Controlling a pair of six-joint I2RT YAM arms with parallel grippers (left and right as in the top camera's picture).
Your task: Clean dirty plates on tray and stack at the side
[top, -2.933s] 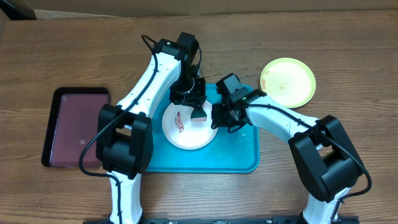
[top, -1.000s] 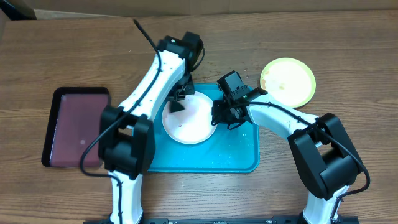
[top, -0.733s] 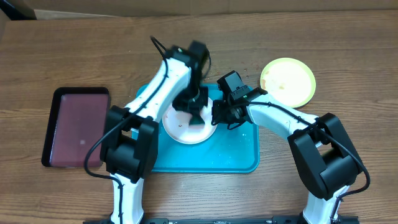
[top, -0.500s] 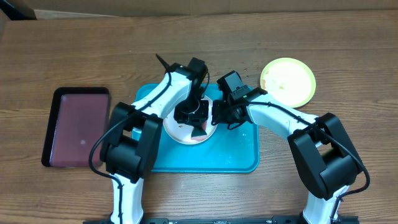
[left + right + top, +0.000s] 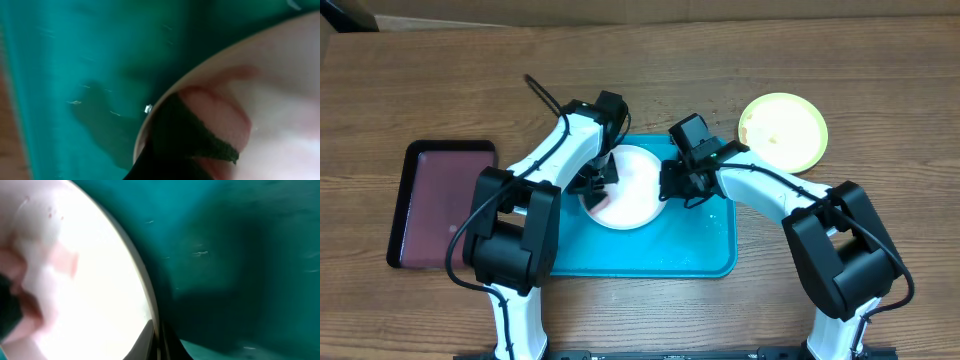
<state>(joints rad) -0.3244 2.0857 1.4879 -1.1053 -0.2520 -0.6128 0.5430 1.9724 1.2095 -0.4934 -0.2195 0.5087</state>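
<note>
The counter (image 5: 820, 60) carries everything, and the tray (image 5: 700, 250) lies at its middle. Well to the left of the tray sits a maroon tray (image 5: 440, 205) with nothing in it. Off the tray's far right corner, on the bare counter, lies the green plate (image 5: 783, 131), which looks mostly clean from above. Whether another plate lies under it cannot be told, and no blue plate shows anywhere.

The tray holds one thing, the white plate (image 5: 635, 190), in its far left part. The right gripper (image 5: 672, 184) is at the plate's right edge, and in the wrist view its jaws are together on the rim, pinning the plate to the tray. The left gripper (image 5: 598, 182) is over the plate's left edge with its jaws clamped on a dark pad (image 5: 187, 137), which is pressed to the plate just inside the rim. Beside the pad a reddish smear (image 5: 220, 107) is spread thin and pale.

The step in hand seems to be wiping the white plate. The next move calls for drawing the pad across that smear while the rim is kept pinned. Once the plate is clean, it should be lifted off the tray and set on the green plate.
</note>
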